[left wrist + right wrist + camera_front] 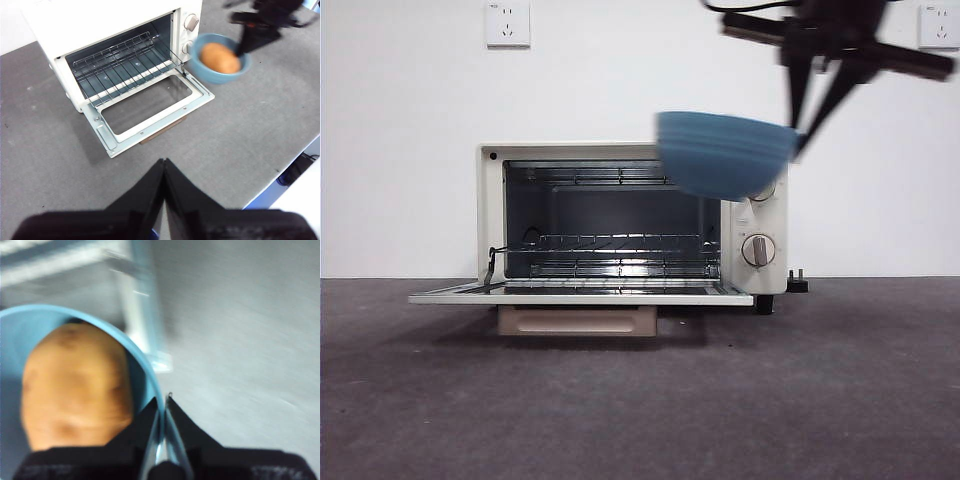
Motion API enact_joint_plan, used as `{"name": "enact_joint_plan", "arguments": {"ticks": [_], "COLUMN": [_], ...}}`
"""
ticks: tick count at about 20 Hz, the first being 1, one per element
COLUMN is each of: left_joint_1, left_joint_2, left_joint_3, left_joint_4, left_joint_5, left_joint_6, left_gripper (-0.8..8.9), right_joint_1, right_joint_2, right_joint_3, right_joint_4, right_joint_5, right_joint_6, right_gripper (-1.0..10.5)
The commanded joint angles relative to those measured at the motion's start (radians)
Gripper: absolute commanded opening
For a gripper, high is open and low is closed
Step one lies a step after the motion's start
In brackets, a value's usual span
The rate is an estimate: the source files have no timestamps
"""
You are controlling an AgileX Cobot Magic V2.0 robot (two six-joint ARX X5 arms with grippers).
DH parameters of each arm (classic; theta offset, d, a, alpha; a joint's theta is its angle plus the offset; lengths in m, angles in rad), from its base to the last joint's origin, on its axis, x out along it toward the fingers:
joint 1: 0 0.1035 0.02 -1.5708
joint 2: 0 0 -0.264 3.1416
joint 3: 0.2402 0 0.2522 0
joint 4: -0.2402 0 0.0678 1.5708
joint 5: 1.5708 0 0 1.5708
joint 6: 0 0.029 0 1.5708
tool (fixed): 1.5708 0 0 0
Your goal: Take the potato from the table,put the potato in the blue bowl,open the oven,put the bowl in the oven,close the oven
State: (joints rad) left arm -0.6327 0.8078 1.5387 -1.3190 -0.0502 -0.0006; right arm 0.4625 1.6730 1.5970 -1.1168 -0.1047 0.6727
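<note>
The blue bowl (722,153) hangs in the air in front of the oven's (620,225) upper right corner, tilted a little. My right gripper (162,410) is shut on its rim (150,385), seen from the front as a dark arm (830,50) coming from above right. The orange-brown potato (75,385) lies inside the bowl (220,57). The oven door (580,294) lies open and flat, and the wire rack (117,57) inside is bare. My left gripper (164,165) is shut, holding nothing, high above the table (640,400) in front of the oven.
Two round knobs (758,249) sit on the oven's right panel, partly behind the bowl. A black plug (798,283) lies by the oven's right side. The table's edge (280,172) runs near the left gripper's side.
</note>
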Motion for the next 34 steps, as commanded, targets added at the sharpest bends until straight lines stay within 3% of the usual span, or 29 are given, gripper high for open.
{"name": "enact_joint_plan", "arguments": {"ticks": [1, 11, 21, 25, 34], "left_joint_1": [-0.003, -0.003, -0.003, -0.003, -0.003], "left_joint_2": [-0.002, 0.0, 0.007, 0.007, 0.011], "left_joint_3": [-0.002, -0.002, -0.002, -0.002, -0.002], "left_joint_4": [0.003, 0.003, 0.003, 0.003, 0.003], "left_joint_5": [-0.003, -0.04, -0.04, -0.04, -0.04], "left_joint_6": [0.013, 0.02, 0.031, 0.031, 0.044], "left_gripper": [-0.06, -0.06, -0.06, -0.06, -0.06], "right_joint_1": [0.034, 0.081, 0.063, 0.053, 0.037], "right_joint_2": [0.103, 0.386, 0.431, 0.431, 0.432], "right_joint_3": [0.089, 0.394, 0.413, 0.413, 0.413], "right_joint_4": [-0.005, -0.019, 0.021, 0.026, 0.1], "right_joint_5": [0.002, -0.018, 0.036, 0.094, 0.114], "right_joint_6": [0.056, 0.225, 0.367, 0.39, 0.464], "right_gripper": [-0.2, -0.2, -0.2, -0.2, -0.2]}}
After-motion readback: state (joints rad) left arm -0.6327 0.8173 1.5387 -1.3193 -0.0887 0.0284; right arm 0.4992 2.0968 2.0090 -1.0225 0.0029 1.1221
